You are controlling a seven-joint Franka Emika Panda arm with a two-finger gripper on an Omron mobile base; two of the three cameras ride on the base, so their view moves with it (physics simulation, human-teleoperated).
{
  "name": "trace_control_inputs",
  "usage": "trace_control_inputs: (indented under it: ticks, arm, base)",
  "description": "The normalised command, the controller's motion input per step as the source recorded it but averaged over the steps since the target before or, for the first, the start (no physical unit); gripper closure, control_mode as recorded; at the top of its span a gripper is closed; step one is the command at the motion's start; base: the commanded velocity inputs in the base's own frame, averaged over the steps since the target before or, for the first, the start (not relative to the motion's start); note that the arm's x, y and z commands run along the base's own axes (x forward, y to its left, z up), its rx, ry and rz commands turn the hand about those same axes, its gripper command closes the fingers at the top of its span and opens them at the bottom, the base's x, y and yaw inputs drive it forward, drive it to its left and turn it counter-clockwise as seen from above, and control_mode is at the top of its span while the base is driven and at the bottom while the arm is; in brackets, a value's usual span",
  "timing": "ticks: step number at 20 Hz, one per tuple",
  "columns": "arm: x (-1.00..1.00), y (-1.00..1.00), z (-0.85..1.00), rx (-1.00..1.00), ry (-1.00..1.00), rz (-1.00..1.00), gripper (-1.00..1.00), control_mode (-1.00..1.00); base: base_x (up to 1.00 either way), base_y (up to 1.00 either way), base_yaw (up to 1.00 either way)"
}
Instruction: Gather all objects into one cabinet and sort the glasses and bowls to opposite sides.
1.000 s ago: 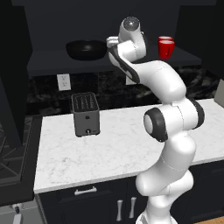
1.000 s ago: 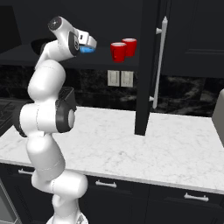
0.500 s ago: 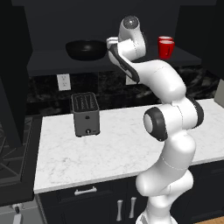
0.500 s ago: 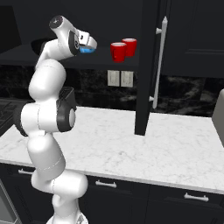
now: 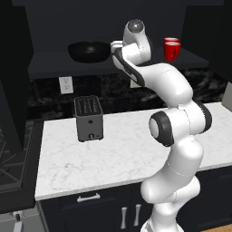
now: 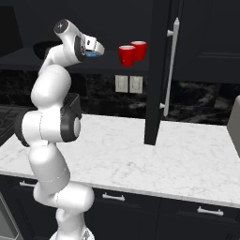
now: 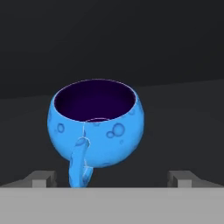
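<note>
No readable text, label or number on anything

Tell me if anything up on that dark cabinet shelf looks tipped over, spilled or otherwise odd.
Nothing stands out. The small bright blue mug sits upright on the shelf between the open fingers. The wide glossy black bowl and the two red cylindrical cups also stand upright, with nothing spilled.
</note>
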Motion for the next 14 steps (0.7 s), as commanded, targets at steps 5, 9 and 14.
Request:
trace_control_inputs:
  ticks: [5, 9, 14]
  arm:
    - [0.02, 0.0, 0.0, 0.0, 0.0, 0.0, -1.0, -1.0]
    - [0.0, 0.0, 0.0, 0.0, 0.0, 0.0, 1.0, -1.0]
    - [0.15, 0.0, 0.0, 0.0, 0.0, 0.0, 1.0, -1.0]
  base:
    - [0.0, 0.0, 0.0]
    - [0.0, 0.0, 0.0]
    - [0.0, 0.0, 0.0]
